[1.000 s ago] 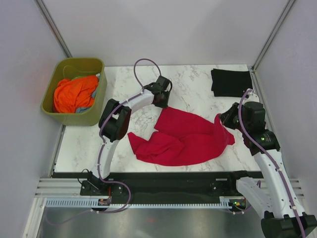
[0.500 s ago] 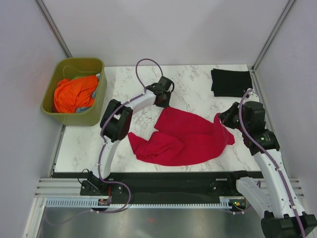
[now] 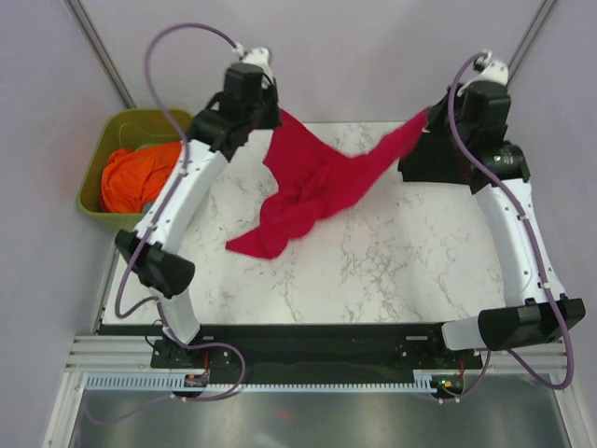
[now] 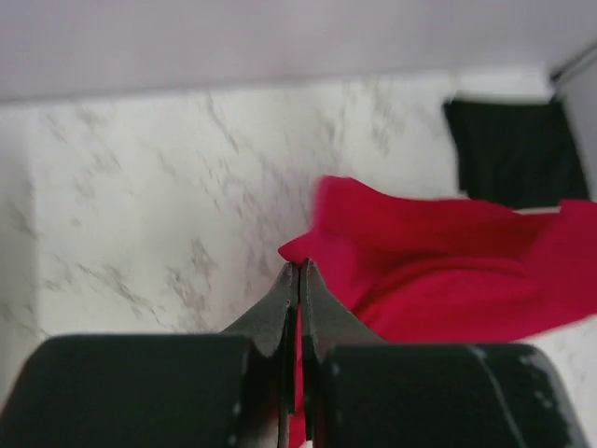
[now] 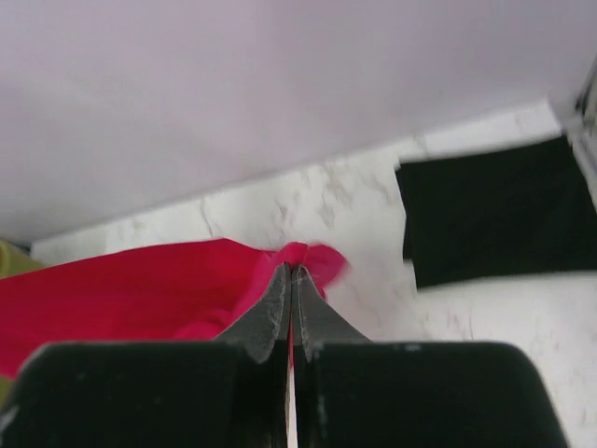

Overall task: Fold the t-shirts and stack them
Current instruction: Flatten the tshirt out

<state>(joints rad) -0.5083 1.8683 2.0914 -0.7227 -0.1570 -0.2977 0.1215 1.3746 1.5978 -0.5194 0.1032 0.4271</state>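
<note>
The crimson red t-shirt [image 3: 317, 187] hangs in the air between my two grippers, sagging in the middle with its lower end trailing near the tabletop at the left. My left gripper [image 3: 278, 114] is shut on one edge of it, high above the table's far left; the cloth shows in its view [image 4: 448, 271] with the jaws [image 4: 298, 266] pinched together. My right gripper [image 3: 431, 116] is shut on the other edge; the red cloth shows in its view [image 5: 140, 280] at the jaws [image 5: 292, 271]. The black t-shirt [image 3: 424, 161] lies folded at the far right corner, also seen from the right wrist [image 5: 494, 219].
An olive-green tub [image 3: 103, 191] with orange cloth [image 3: 140, 173] stands on the table's far left corner. The marble tabletop [image 3: 373, 261] spreads below the lifted shirt. Grey walls close in the back and both sides.
Both arms have risen and swung to the far edge, lifting the red t-shirt off the table, where it lay crumpled. It now hangs stretched between them.
</note>
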